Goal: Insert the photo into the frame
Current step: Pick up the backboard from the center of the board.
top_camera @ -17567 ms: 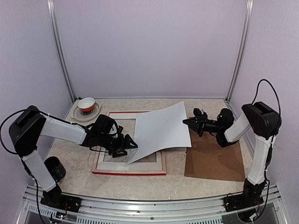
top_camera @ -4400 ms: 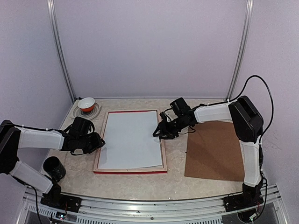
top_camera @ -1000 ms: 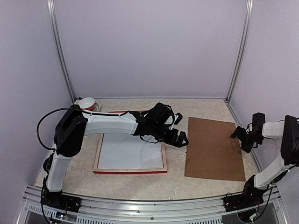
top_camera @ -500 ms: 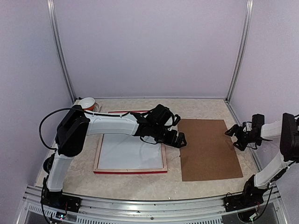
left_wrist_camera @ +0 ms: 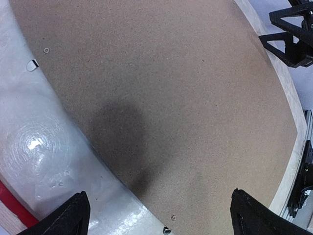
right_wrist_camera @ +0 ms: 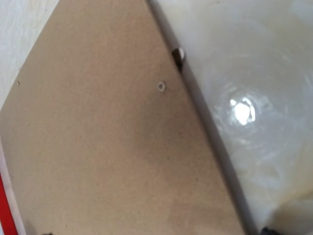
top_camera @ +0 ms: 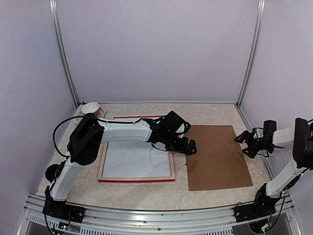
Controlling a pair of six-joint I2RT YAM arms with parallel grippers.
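While left tool [top_camera: 190, 148] and right tool [top_camera: 242, 145] gape, a board [top_camera: 220, 159] lies beside the frame [top_camera: 137, 180].

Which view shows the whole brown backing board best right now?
Top external: the backing board shows nearly whole, flat beside the frame. The left wrist view shows most of its surface and parts of three edges; the right wrist view, a blurred partial stretch.

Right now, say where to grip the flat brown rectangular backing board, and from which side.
Probably the right edge of the brown backing board, from the right, where the open right gripper hovers: it lies thin and flat, so only an edge offers purchase.
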